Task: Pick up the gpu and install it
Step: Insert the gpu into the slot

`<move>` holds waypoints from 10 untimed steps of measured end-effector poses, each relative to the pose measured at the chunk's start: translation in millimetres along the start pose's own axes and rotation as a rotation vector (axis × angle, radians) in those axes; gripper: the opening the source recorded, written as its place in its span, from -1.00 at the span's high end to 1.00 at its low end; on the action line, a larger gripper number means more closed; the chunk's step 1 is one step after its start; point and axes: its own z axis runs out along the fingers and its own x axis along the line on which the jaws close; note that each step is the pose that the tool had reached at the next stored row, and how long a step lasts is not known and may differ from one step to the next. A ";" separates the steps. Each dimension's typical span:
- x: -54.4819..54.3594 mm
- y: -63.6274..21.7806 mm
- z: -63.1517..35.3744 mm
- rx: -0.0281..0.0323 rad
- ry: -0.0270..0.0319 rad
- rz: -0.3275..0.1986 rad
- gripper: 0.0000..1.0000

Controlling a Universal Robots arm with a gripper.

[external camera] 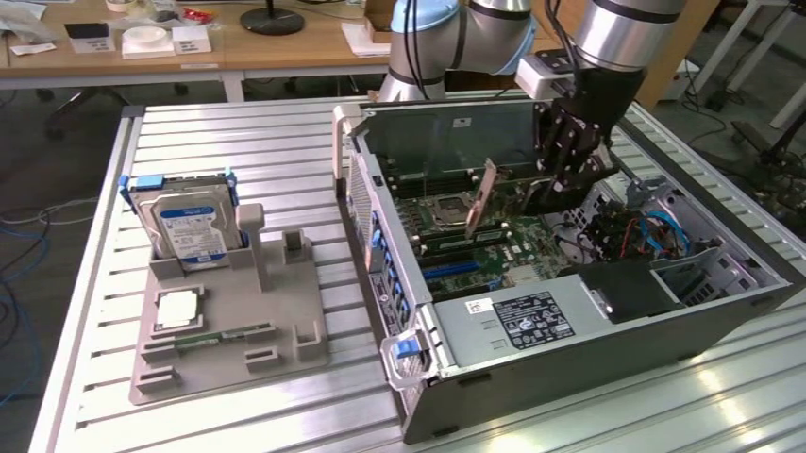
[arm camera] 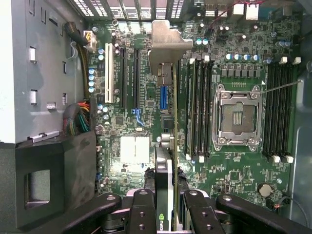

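Got my jaws clamped on the gpu (arm camera: 165, 170), edge-on over the motherboard (arm camera: 234, 180), long axis lined up with the slots (arm camera: 123, 78).

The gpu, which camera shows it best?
The wrist view: the gpu runs edge-on from the claw gripping it to its silver bracket. In the exterior view it is a thin upright sliver inside the case.
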 end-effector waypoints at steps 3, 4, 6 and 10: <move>-0.1 1.0 0.8 0.0007 -0.0004 0.000 0.46; 0.0 1.9 1.3 0.0016 -0.0004 0.000 0.46; -0.1 3.8 2.3 0.0040 -0.0002 0.000 0.46; 0.0 5.6 3.1 0.0058 0.0002 0.000 0.46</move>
